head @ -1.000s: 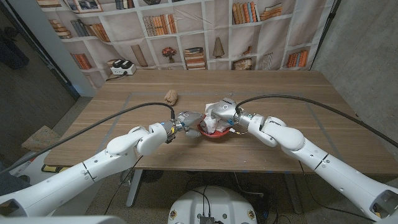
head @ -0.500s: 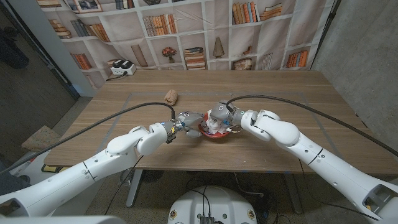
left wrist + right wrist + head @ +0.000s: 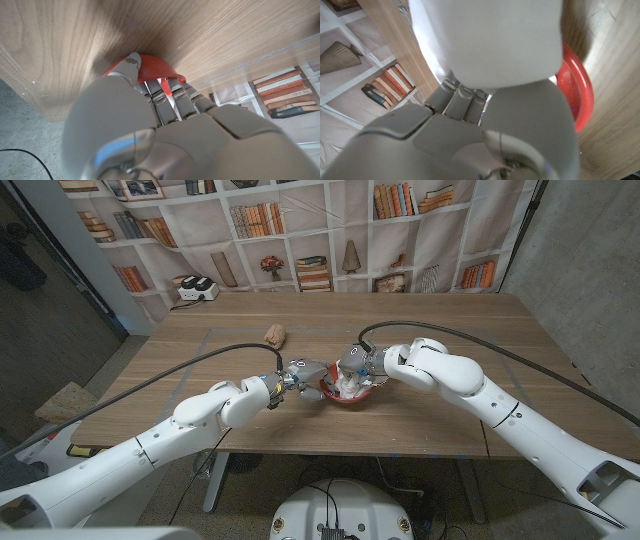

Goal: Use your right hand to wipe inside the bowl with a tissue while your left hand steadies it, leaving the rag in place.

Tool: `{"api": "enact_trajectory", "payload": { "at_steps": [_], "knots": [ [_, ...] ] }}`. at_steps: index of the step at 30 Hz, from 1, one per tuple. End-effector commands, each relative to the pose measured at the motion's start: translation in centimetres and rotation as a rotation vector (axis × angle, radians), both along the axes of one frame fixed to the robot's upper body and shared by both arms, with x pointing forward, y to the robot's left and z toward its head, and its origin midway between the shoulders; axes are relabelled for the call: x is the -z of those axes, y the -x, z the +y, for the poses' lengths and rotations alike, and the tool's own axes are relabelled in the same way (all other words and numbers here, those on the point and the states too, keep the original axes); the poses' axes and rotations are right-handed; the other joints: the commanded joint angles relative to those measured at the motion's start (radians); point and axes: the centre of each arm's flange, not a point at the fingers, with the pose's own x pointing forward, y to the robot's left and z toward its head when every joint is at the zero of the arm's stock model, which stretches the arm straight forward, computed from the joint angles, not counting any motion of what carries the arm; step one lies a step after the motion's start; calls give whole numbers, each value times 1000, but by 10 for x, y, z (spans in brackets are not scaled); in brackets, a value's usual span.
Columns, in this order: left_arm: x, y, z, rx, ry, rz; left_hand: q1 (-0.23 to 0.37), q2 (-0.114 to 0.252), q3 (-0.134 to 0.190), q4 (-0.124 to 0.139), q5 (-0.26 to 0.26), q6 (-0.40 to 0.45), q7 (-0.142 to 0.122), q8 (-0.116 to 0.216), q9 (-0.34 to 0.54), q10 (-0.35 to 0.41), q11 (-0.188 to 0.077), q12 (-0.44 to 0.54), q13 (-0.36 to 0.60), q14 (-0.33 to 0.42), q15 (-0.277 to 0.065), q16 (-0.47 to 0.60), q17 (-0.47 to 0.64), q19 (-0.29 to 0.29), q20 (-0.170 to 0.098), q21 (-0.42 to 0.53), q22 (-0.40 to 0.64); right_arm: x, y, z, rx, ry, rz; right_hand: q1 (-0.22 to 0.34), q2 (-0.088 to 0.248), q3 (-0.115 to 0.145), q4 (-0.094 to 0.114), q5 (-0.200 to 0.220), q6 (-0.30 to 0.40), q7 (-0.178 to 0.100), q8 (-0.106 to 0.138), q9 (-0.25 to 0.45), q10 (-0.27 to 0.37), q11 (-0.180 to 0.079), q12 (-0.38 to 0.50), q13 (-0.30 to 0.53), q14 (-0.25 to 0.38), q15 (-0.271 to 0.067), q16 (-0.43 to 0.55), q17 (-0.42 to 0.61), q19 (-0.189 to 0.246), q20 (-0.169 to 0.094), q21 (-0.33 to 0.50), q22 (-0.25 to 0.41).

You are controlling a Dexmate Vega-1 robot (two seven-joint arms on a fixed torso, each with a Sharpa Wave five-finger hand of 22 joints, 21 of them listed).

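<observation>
Since 1 second ago, the right arm has swung in toward the middle and its elbow is now higher, so the right hand (image 3: 355,367) comes down on the bowl (image 3: 343,393) more from above; the bowl and the left hand (image 3: 301,372) are where they were.

On the left part of the table (image 3: 200,380), well apart from the hands, lies a brown lump (image 3: 274,335), and at the far left edge stands a white box (image 3: 197,289).

Near the middle, the left hand holds the bowl's left side. From the left wrist, its fingers (image 3: 165,95) are seen inside the bowl, with the thumb on the red wall (image 3: 152,67) outside.

Just right of it, the red bowl stands on the table some way back from the front edge. A white tissue (image 3: 346,385) is inside it, under the right hand, which presses down on the tissue. I cannot tell if the fingers close around it. From the right wrist, the red rim (image 3: 577,87) shows beside the hand.
</observation>
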Motion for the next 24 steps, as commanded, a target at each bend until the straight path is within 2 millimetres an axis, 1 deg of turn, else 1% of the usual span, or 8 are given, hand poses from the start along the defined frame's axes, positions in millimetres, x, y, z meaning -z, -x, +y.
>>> {"api": "enact_trajectory", "payload": {
  "at_steps": [1, 5, 8, 10, 18, 24],
  "knots": [
    [-2, -1, -3, 4, -9, 2, -5, -3, 10, 1, -1, 31, 20, 50, 68, 7, 1, -3, 3, 2, -143, 3, 1, 4, -66, 3, 4, -3, 5, 1, -58, -28, 4, -12, -2, 23, 15, 5, 28, -26, 3, 1, 102, -86, 9, 30, -8, -2, -3, 3, -6, -123, -2, 4],
    [-2, 0, -4, 3, -12, 2, -5, -4, 11, 0, -1, 31, 21, 49, 65, 7, 1, -3, 3, 2, -144, 3, 1, 3, -66, 3, 4, 2, 2, -3, -107, -63, -79, -13, -4, 25, 14, 5, 27, -29, 1, 0, 82, -85, 0, 31, -9, -2, -4, 4, -2, -126, 4, 9],
    [-2, 1, -4, 0, -14, 2, -6, -4, 13, 0, -1, 28, 22, 50, 65, 7, 2, -3, 3, 1, -144, 3, 1, 3, -65, 3, 4, 5, 0, -7, -150, -88, -151, -7, -9, 28, 8, 6, 26, -32, -3, -3, 76, -84, -7, 34, 4, -1, 0, 9, 14, -129, 35, 22],
    [-2, 2, -4, -2, -15, 0, -6, -4, 14, 0, -1, 29, 21, 51, 65, 8, 2, -3, 3, 1, -144, 3, 1, 3, -65, 3, 4, 6, -2, -11, -193, -112, -194, -3, -9, 31, 6, 7, 28, -31, -6, -4, 77, -83, -11, 35, 13, -1, 2, 12, 17, -130, 53, 24],
    [-4, 3, -3, -4, -18, 2, -7, -6, 18, -1, -1, 30, 21, 53, 62, 8, 2, -3, 3, 1, -144, 3, 1, 2, -64, 3, 3, 7, -11, -22, -282, -159, -268, -1, -11, 37, 8, 9, 31, -32, -9, -6, 79, -81, -19, 34, 24, 0, 3, 17, 11, -130, 74, 23],
    [-5, 2, -3, -5, -25, 5, -8, -7, 21, -1, -1, 31, 22, 55, 60, 8, 2, -3, 3, 1, -144, 3, 1, 2, -65, 3, 3, 5, -12, -30, -332, -215, -319, -2, -11, 39, 9, 11, 30, -32, -11, -7, 79, -81, -25, 31, 27, 0, 2, 18, 9, -130, 83, 21]
  ]
}}
